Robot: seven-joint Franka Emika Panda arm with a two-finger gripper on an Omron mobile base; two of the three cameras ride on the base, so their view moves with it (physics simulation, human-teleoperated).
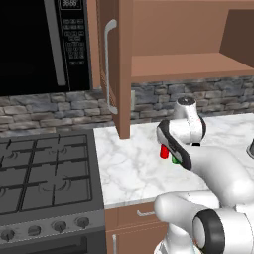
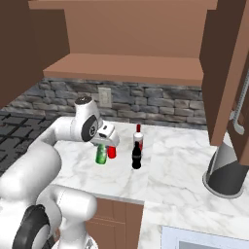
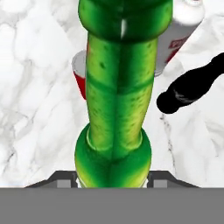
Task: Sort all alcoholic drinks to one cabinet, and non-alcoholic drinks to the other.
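Green bottle (image 3: pixel 118 92): non-alcoholic, upright on the marble surface (image 2: pixel 170 160) just beside the red can (image 2: pixel 112 152), claw (image 3: pixel 113 177) closed around its body. Step in hand: the pick. Next: a straight lift to the cabinet shelf (image 2: pixel 126 65), clear of the white bottle (image 2: pixel 138 138) and black bottle (image 2: pixel 136 158).

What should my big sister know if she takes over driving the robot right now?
Gripper: shut on the green bottle, which still stands on the marble counter.
Red can sits right beside the green bottle; the white bottle and the black bottle stand just to their right.
The open cabinet shelf above has no drinks on it.
Done: nothing sorted yet.
Left: lift the green bottle to a cabinet, the can and black bottle with it; the white bottle goes to the other one.
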